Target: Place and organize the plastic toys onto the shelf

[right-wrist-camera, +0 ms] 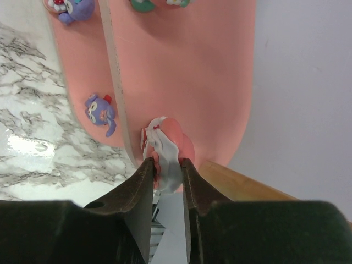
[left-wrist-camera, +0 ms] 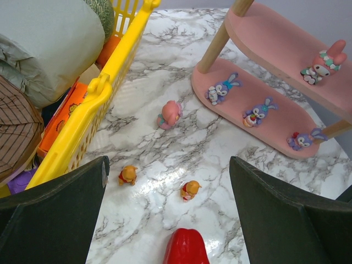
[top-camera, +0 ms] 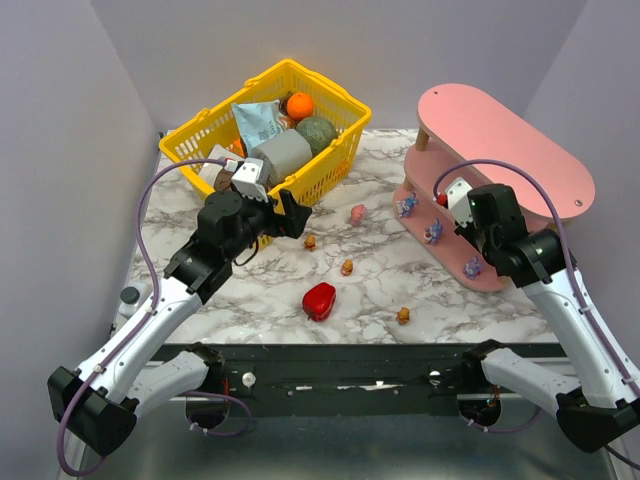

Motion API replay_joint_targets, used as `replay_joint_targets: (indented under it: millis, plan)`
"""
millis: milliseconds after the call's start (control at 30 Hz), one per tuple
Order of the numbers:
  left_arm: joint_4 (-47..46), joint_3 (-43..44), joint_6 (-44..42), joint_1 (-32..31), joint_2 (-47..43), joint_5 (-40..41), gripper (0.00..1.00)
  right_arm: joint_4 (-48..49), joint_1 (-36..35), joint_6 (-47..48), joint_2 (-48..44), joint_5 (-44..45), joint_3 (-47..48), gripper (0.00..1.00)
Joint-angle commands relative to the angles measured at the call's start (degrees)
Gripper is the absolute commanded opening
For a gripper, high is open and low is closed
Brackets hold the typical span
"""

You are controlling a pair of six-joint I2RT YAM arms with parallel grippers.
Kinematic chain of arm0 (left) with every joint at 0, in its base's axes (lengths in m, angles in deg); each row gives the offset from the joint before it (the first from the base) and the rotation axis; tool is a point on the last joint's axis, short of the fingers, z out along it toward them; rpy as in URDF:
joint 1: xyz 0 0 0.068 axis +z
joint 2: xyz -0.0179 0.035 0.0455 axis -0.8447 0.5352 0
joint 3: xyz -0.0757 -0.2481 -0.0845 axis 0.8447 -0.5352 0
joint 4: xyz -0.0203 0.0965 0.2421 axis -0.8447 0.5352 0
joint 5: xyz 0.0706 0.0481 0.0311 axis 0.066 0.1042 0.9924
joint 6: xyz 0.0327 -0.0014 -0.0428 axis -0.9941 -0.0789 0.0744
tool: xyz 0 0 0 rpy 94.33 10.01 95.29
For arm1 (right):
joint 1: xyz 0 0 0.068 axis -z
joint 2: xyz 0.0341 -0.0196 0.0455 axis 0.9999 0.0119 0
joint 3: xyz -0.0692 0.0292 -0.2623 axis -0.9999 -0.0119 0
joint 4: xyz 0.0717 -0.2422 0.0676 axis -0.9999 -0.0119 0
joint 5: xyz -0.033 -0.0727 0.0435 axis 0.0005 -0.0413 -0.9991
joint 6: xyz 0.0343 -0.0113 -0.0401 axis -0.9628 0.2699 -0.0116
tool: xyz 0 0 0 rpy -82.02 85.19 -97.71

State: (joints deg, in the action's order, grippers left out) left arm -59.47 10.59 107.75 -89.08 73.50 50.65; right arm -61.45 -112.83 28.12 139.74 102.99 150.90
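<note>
The pink shelf stands at the right of the table. My right gripper is at the near end of its middle board, shut on a pink and white toy that lies against the board next to a wooden post. Purple-blue toys sit on the bottom board, and a pink bunny toy on the middle one. On the table lie a pink toy and orange toys. My left gripper hangs open above them, holding nothing.
A yellow mesh basket full of groceries stands at the back left, close to my left gripper. A glossy red pepper lies in the middle of the marble table, near the front.
</note>
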Motion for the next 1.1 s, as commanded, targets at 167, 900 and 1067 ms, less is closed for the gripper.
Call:
replay_joint_targets:
  millis: [167,900,1067]
  plan:
    - [-1.16,-0.02,-0.68,0.42,0.28,-1.19,0.99,1.71,0.48,1.56,-0.72,0.63,-1.54,0.36]
    - [-1.07,-0.02,-0.42,0.50,0.10,-1.54,0.99,5.66,1.62,5.16,-2.21,5.46,-2.15,0.46]
    - [-1.16,-0.02,-0.42,0.59,0.19,-1.54,0.99,6.89,1.89,5.52,-2.83,5.12,-1.27,0.47]
